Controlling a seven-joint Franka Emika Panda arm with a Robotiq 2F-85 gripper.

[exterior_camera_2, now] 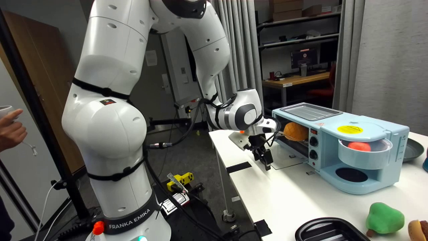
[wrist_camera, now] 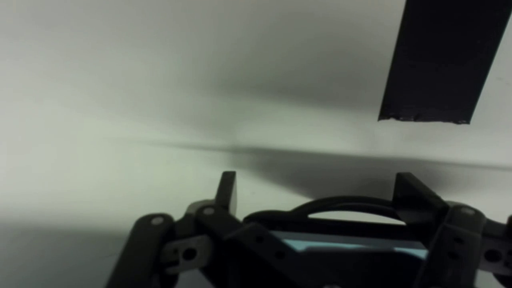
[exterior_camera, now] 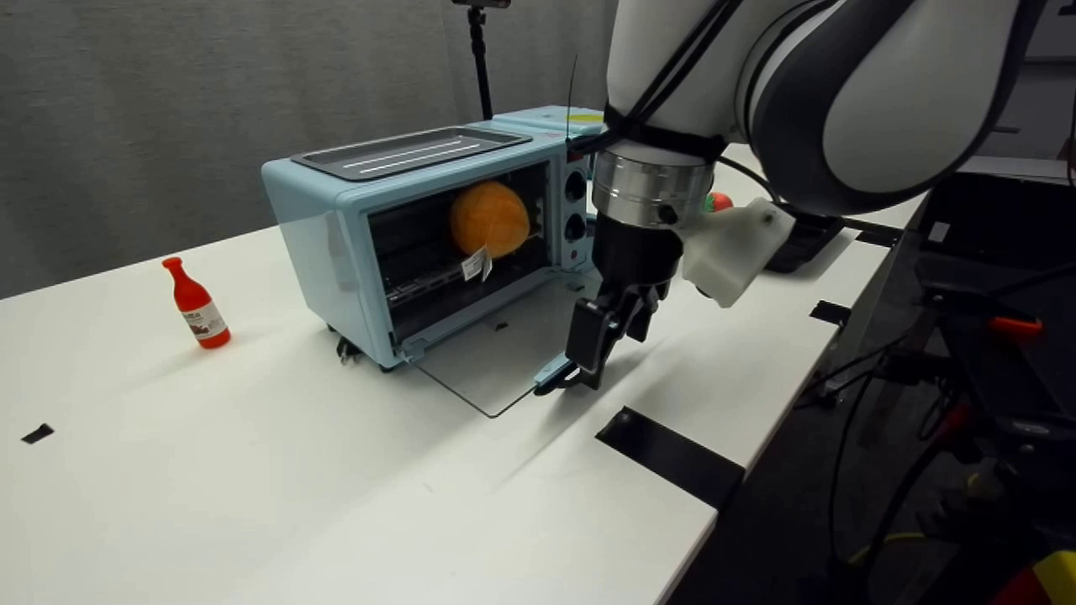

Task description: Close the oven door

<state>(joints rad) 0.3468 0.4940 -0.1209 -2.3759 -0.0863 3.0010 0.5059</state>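
The light blue oven (exterior_camera: 307, 244) stands on the table with an orange object (exterior_camera: 489, 220) inside; it also shows in an exterior view (exterior_camera_2: 354, 120). The oven door (exterior_camera: 496, 361) is swung down open, its glass low over the table; its glass also shows in an exterior view (exterior_camera_2: 287, 163). My gripper (exterior_camera: 618, 344) points down at the door's outer edge, by the handle (exterior_camera: 555, 383). In the wrist view my gripper (wrist_camera: 316, 175) is open, its fingers wide apart. The dark handle (wrist_camera: 352, 227) lies between and below them, partly hidden by the right finger. Contact with it is unclear.
A red bottle (exterior_camera: 200, 311) stands left of the oven. A dark tray (exterior_camera: 412, 151) lies on the oven's top. Black tape (exterior_camera: 668, 454) marks the table near its edge. A black tray (exterior_camera_2: 329, 231), a green toy (exterior_camera_2: 384, 218) and a brown toy (exterior_camera_2: 419, 231) lie on the table.
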